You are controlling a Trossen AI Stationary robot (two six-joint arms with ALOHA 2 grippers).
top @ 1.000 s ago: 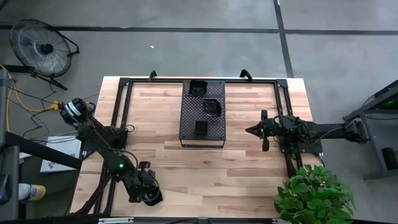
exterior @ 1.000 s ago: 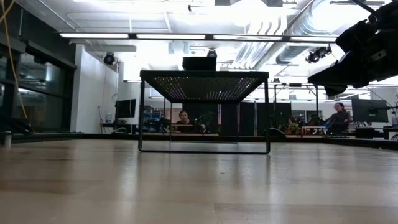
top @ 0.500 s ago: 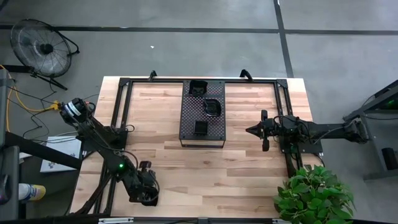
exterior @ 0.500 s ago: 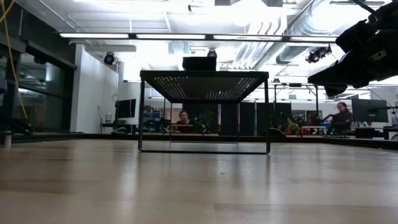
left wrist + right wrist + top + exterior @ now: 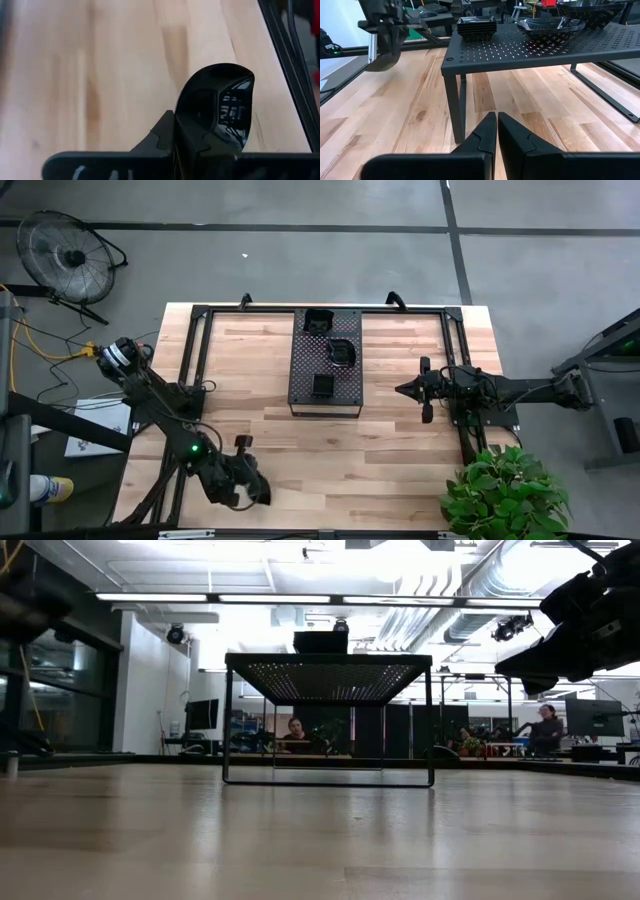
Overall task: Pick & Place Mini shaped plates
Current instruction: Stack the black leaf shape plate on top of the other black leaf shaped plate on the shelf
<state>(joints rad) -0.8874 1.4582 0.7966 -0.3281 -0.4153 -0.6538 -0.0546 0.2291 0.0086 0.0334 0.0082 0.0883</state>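
Left hand [image 5: 176, 142] is clamped on 1 glossy plate [image 5: 220, 105], which juts forward past its fingertips.

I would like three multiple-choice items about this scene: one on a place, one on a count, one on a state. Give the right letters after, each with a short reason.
1. Where is the left gripper?
A. over the perforated tray
B. at the table's near-left corner
C. beside the right arm

2. How many stacks of mini shaped plates stand on the perforated tray?
A. one
B. three
C. six

3. What are the jaws of the left gripper doing?
A. shut on a mini plate
B. wide open over bare wood
C. shut on nothing

Answers:
1 B: the high view shows it low on the left, far from the tray.
2 B: three dark stacks lie in a row along the tray, at and.
3 A: the left wrist view shows a glossy black plate clamped between the jaws.
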